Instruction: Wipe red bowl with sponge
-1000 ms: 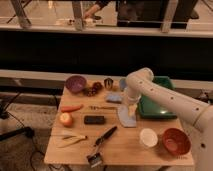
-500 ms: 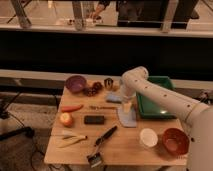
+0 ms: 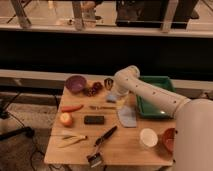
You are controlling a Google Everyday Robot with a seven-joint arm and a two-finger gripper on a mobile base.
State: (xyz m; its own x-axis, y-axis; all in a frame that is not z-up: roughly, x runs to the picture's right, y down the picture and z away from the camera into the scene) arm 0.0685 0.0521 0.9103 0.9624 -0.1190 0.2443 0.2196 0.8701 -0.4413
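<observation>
Jaws first: whether they are clenched or released I cannot tell from where I stand. The gripper [image 3: 118,97] is down low near the back of the wooden table [image 3: 125,150], right at the sponge [image 3: 110,98], with the white arm [image 3: 146,90] bent over it.

Take the tabletop as a clock dial, twelve at the far edge. At about nine lies a long red vegetable [image 3: 72,107], with a round orange fruit [image 3: 66,119] just at its seven. Down at about eight lie some pale yellow strips [image 3: 70,141]. The purple bowl [image 3: 76,83] sits at about eleven, and a dark red clump [image 3: 92,90] lies just beside it at its four. Near the middle of the dial is the black block [image 3: 94,120]. From its five o'clock a dark-handled brush [image 3: 103,137] slants down toward the near edge.

The light-blue sponge lies at about twelve, and a small dark cup [image 3: 108,82] stands near it at its eleven. The grey-blue cloth [image 3: 127,116] lies flat at the sponge's five, apart from it. A green tray [image 3: 156,80] fills the dial from one to three. At about five stands the white cup [image 3: 148,137]. The red bowl [image 3: 168,140] sits just beside the cup at its three, at the table's right edge, partly hidden by the robot's pale body [image 3: 192,135] and well apart from the sponge.
</observation>
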